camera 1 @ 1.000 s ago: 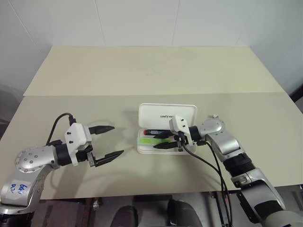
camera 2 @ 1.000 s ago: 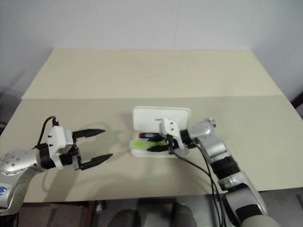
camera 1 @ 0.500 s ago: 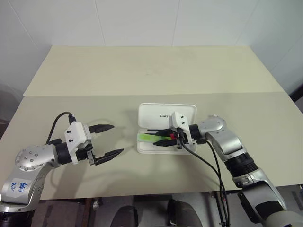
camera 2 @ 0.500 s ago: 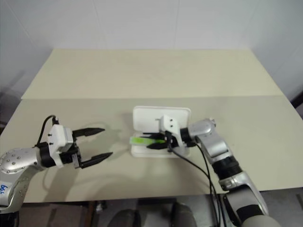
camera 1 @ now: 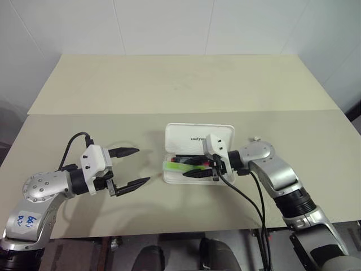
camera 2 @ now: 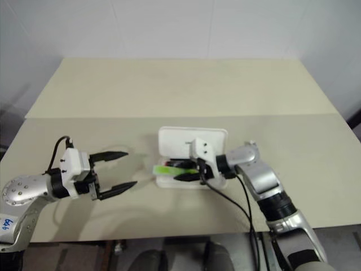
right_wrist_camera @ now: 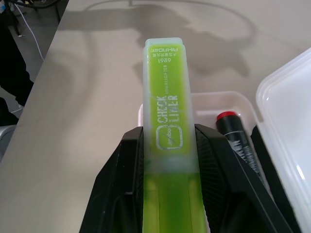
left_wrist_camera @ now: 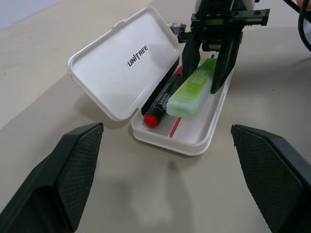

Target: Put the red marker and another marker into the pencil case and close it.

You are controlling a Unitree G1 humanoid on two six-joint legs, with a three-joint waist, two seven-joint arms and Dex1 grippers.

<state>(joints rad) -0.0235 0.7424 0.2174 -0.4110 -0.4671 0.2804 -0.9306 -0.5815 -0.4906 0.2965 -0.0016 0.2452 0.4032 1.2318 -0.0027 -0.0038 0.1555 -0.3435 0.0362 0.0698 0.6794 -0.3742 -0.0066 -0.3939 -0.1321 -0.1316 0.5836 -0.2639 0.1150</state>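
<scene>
Right hand (camera 1: 198, 168) grips the green marker (left_wrist_camera: 192, 89) over the open case (left_wrist_camera: 201, 136) on the desk (camera 1: 169, 84), beside the red marker (left_wrist_camera: 163, 97); left hand (camera 1: 133, 167) waits open. Light, stiff, slick plastic, likely best pinched mid-barrel.

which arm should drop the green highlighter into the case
The right. The right gripper already clamps the green highlighter over the open pencil case; the left gripper hangs open, off to the side.
</scene>
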